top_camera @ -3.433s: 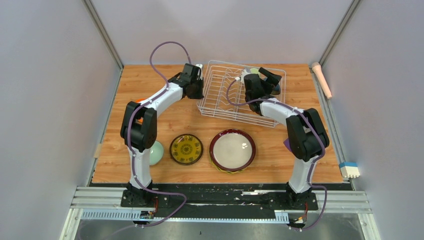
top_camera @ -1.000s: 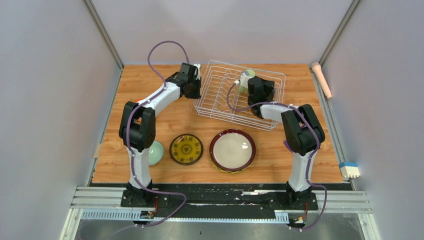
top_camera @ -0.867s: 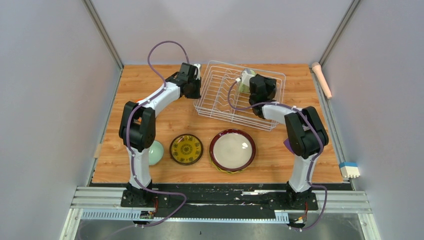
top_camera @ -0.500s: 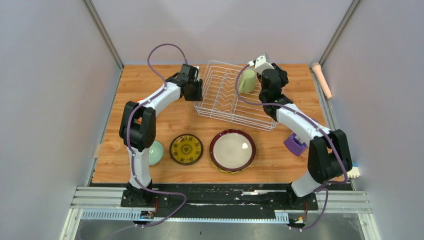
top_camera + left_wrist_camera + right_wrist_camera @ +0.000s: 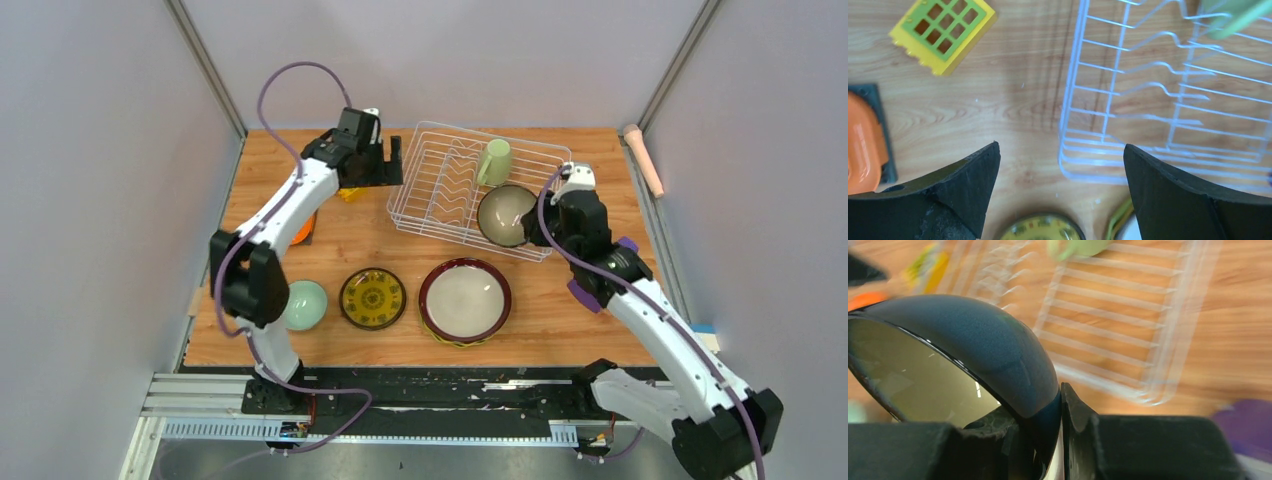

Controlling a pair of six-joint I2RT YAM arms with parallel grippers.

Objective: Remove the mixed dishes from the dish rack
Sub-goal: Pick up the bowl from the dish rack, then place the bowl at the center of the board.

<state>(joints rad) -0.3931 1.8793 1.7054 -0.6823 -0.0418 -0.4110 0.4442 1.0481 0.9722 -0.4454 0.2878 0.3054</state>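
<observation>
Top external: right claw (image 5: pixel 541 226) grips the dark bowl (image 5: pixel 506 215) over the dish rack's (image 5: pixel 440 195) near-right corner; the light green mug (image 5: pixel 494 162) lies inside. Left wrist: left claw (image 5: pixel 1060 146) gapes wide over the rack's corner. Right wrist: fingers (image 5: pixel 1083 440) pinch the bowl's rim.

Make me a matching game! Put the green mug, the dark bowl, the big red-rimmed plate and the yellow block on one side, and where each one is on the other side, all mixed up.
Things
1. light green mug
2. dark bowl
3. maroon-rimmed plate
4. yellow block

Places
A. pinched by its rim in the right gripper
B. flat on the table, next to the small yellow plate
C. inside the dish rack
D. on the wood outside the rack, on its left side

Pairs: 1-C, 2-A, 3-B, 4-D
</observation>
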